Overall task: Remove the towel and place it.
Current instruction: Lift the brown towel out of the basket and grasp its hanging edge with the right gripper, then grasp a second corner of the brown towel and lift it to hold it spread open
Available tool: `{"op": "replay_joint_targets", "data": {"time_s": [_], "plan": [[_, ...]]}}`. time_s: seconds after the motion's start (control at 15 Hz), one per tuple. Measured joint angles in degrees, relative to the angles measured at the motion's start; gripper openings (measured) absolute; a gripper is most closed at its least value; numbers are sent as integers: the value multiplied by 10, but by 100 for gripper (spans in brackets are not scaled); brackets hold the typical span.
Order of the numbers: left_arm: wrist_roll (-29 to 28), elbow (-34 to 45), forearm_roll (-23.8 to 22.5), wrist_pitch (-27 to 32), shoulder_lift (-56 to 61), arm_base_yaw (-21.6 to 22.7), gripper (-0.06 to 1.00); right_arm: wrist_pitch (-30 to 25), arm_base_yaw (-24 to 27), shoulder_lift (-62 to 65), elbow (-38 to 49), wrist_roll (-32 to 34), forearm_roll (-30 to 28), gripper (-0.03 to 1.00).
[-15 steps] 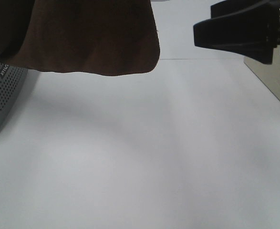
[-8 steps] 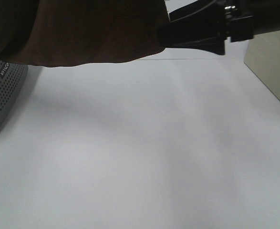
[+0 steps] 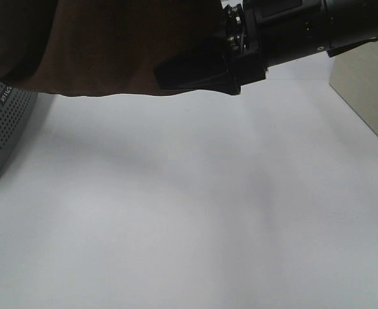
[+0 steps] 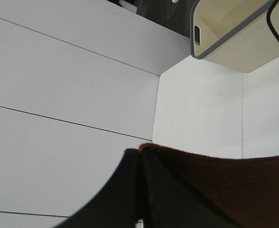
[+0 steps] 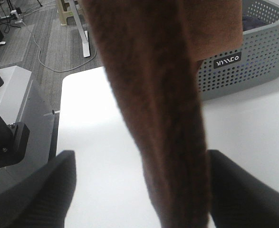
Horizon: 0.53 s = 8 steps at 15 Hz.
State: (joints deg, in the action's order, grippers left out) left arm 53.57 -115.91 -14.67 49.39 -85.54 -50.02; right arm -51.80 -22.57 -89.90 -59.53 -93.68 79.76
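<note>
the left tool (image 4: pixel 139 156) is pinched together on an edge of the towel (image 3: pixel 124 45), holding it up so it hangs above the white table (image 3: pixel 189 212), with the basket (image 3: pixel 2 129) off to one side. the right tool (image 5: pixel 141 156) has its jaws wide apart, one on each side of the hanging cloth, not clamped on it. the step in hand looks like taking a second grip. next, the right jaws need to close squarely on the cloth between them, so both arms can spread it and lay it flat.
</note>
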Motion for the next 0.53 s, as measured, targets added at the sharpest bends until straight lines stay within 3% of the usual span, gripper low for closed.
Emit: {"op": "replay_joint_targets", "data": {"time_s": [0.4, 0.53], "plan": [[-6, 0, -11, 23, 0, 0, 0, 5, 0, 2, 0, 31, -43, 48], [-6, 0, -13, 23, 0, 0, 0, 15, 0, 9, 0, 38, -48, 36]]}}
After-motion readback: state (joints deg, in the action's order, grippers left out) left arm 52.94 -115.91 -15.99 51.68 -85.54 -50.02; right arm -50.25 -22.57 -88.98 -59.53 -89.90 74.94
